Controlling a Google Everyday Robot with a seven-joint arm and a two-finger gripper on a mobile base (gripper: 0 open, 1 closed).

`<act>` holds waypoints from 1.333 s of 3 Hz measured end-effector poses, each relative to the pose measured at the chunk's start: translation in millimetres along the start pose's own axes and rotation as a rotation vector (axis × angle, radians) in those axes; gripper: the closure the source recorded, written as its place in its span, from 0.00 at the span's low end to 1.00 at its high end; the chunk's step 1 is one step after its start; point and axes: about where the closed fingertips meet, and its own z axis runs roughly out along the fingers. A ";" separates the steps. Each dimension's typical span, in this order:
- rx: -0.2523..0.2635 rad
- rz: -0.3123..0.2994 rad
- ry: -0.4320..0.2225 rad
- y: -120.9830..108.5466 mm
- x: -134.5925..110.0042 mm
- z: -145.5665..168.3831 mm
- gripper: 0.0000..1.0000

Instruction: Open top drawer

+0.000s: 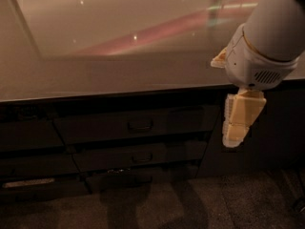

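The top drawer (pixel 95 128) is a wide dark front under the counter edge, with a small dark bar handle (pixel 139 125) at its centre. It sits flush with the fronts around it. My gripper (pixel 234 136) hangs at the right, cream fingers pointing down below a white wrist (pixel 262 51). It is to the right of the handle, at about the drawer's right end, and apart from it. It holds nothing that I can see.
A glossy brown countertop (pixel 119 75) runs above the drawers. Below the top drawer is a narrower dark drawer (pixel 105 162) with its own handle (pixel 142 157). Dark fronts (pixel 28 137) stand at the left. Dark carpet (pixel 200 204) covers the floor.
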 end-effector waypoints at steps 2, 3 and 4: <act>-0.005 -0.010 -0.021 -0.2 -2.1 -0.8 0.00; -0.021 -0.026 -0.056 -0.1 -4.1 -0.8 0.00; -0.078 -0.102 -0.172 2.0 -15.5 2.3 0.00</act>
